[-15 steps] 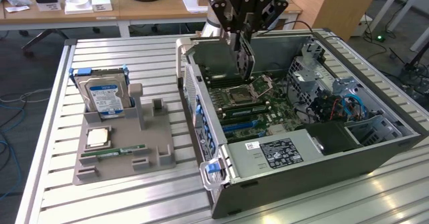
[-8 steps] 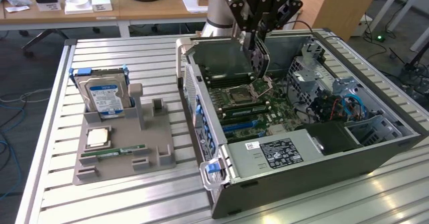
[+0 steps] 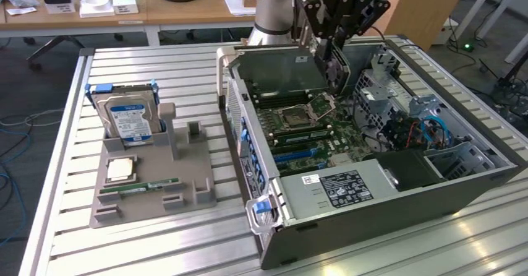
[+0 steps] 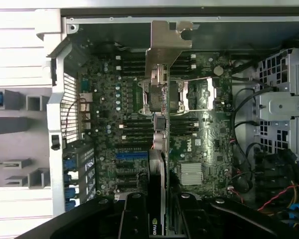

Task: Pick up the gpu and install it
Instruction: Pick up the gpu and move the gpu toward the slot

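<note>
The gpu [image 3: 334, 72] hangs on edge in the air above the open computer case [image 3: 396, 214], over the motherboard [image 3: 305, 127] near the CPU socket. My gripper [image 3: 328, 41] is shut on the card's upper edge. In the wrist view the gpu [image 4: 159, 174] runs edge-on away from my gripper [image 4: 162, 219], with its silver bracket [image 4: 169, 42] at the far end, over the case's rear wall. The black fingers [image 4: 134, 214] clamp either side of the card. A blue slot [image 4: 132, 155] lies on the board just beside the card's line.
A grey parts holder [image 3: 190, 195] on the slatted metal table [image 3: 165, 72] carries a blue-labelled hard drive [image 3: 128, 118], a CPU [image 3: 120, 169] and a RAM stick [image 3: 144, 186]. Inside the case sit a power supply [image 3: 347, 189], a drive cage [image 3: 462, 158] and coloured cables [image 3: 429, 130].
</note>
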Available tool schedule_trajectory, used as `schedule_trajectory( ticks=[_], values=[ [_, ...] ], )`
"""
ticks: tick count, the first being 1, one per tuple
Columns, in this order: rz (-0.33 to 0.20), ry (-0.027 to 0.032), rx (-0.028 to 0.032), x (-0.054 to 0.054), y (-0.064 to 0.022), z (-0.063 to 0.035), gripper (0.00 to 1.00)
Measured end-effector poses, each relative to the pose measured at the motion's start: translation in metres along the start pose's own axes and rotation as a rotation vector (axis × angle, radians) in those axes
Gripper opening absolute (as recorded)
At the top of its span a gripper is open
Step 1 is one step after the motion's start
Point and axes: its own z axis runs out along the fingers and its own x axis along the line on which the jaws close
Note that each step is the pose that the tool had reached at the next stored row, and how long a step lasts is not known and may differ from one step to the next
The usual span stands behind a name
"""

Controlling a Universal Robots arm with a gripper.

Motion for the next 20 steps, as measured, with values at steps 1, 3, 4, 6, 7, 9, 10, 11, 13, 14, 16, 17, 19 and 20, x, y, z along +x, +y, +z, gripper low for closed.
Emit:
schedule_trajectory(
  ticks=[1, 3, 4, 6, 7, 9, 10, 11, 13, 14, 16, 17, 19, 20],
  values=[
    [0.000, 0.0000, -0.0001, -0.004, 0.0002, 0.0001, 0.26],
    [0.000, 0.0000, -0.0002, -0.012, 0.0006, 0.0003, 0.26],
    [0.000, 0.0000, -0.0002, -0.016, 0.0008, 0.0004, 0.26],
    [0.000, 0.0000, -0.0004, -0.024, 0.0012, 0.0006, 0.26],
    [0.000, 0.0000, -0.0005, -0.028, 0.0014, 0.0007, 0.26],
    [0.000, 0.0000, -0.0005, -0.036, 0.0019, 0.0009, 0.26],
    [0.000, 0.0000, -0.0006, -0.040, 0.0021, 0.0010, 0.26],
    [0.000, 0.0001, -0.0004, -0.043, 0.0023, 0.0011, 0.26],
    [0.000, 0.0000, -0.0006, -0.051, 0.0026, 0.0013, 0.26],
    [0.000, 0.0000, -0.0007, -0.055, 0.0028, 0.0014, 0.26],
    [0.000, 0.0000, -0.0007, -0.063, 0.0033, 0.0016, 0.26],
    [0.000, 0.0000, -0.0007, -0.067, 0.0035, 0.0017, 0.26],
    [0.000, 0.0000, -0.0008, -0.075, 0.0039, 0.0019, 0.26],
    [0.000, 0.0000, -0.0007, -0.079, 0.0041, 0.0020, 0.26]
  ],
)
